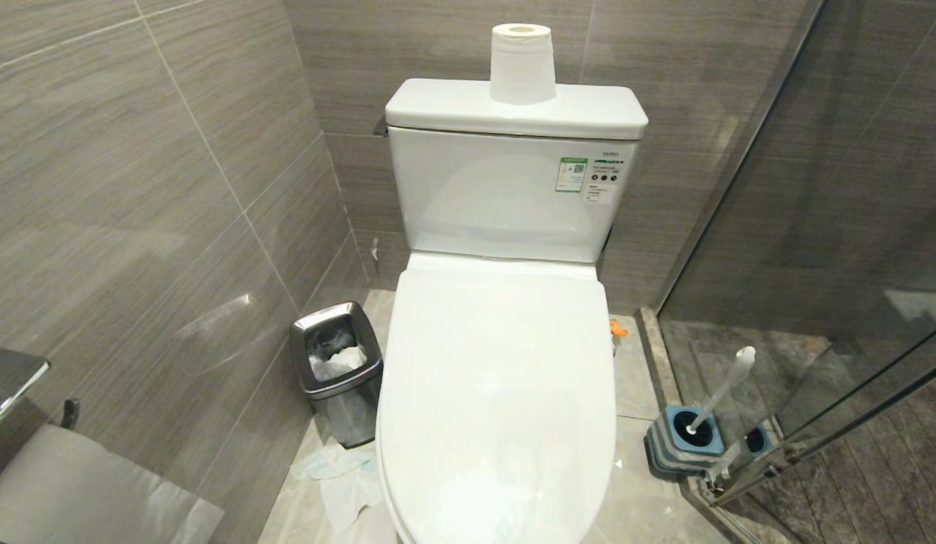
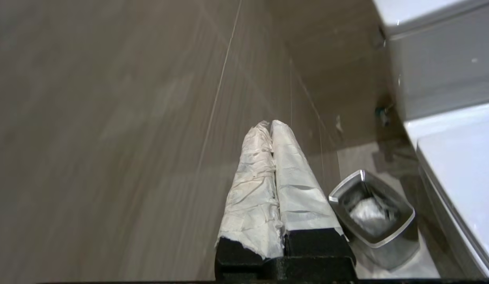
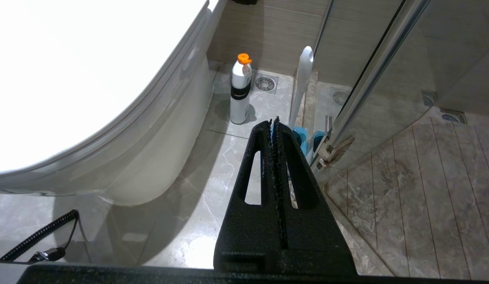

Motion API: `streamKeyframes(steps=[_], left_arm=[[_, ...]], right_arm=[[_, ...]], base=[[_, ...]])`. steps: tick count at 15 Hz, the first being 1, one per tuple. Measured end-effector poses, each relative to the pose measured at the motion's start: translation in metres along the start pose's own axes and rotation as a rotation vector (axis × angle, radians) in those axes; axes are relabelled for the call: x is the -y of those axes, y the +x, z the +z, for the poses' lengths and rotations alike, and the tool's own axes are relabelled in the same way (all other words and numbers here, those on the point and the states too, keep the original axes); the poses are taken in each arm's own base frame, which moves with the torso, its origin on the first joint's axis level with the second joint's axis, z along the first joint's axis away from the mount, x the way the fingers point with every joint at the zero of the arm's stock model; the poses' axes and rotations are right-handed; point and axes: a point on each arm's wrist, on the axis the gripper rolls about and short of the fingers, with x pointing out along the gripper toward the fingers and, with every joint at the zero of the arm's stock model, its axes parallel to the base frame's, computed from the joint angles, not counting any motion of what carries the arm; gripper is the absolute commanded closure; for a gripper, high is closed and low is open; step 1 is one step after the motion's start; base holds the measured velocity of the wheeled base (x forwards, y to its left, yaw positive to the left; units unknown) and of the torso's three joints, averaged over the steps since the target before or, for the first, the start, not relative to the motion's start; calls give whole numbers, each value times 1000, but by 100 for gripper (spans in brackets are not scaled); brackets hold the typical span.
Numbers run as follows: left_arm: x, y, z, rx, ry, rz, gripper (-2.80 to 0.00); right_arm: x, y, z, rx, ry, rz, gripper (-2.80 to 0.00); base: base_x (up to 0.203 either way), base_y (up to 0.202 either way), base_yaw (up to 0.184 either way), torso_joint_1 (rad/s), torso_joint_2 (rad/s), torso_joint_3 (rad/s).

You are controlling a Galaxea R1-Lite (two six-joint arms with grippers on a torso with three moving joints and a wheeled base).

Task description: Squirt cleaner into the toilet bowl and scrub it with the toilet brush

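The toilet bowl (image 1: 498, 393) fills the middle of the head view with its white lid down, so the inside and any cleaner are hidden. The toilet brush (image 1: 721, 393) leans in its blue-topped holder (image 1: 687, 438) on the floor right of the bowl. A white bottle with an orange cap (image 3: 240, 94) stands between the bowl (image 3: 90, 79) and the brush handle (image 3: 301, 86). My left gripper (image 2: 270, 123), its fingers wrapped in white tape, is shut and empty, facing the left wall. My right gripper (image 3: 274, 120) is shut and empty, low beside the bowl. Neither arm shows in the head view.
A square steel waste bin (image 1: 338, 370) with paper inside stands left of the bowl, close to my left gripper (image 2: 374, 217). Tissue (image 1: 347, 483) lies on the floor. A paper roll (image 1: 522, 64) sits on the tank. A glass shower partition (image 1: 815, 227) closes off the right.
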Motion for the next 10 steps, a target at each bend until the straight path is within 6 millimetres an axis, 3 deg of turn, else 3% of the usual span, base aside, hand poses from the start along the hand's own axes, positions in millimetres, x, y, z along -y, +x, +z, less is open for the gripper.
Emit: streamKeyframes(steps=[6,10], left_arm=[[23,-80,-73,-128,-86,51,0],[46,-119,-115,-165,-160,80,0]], right_arm=[[0,0,0,1,0,0,0],[0,0,0,0,0,0,0]], base=[[0,0,0,0,0,0],[0,0,0,0,0,0]])
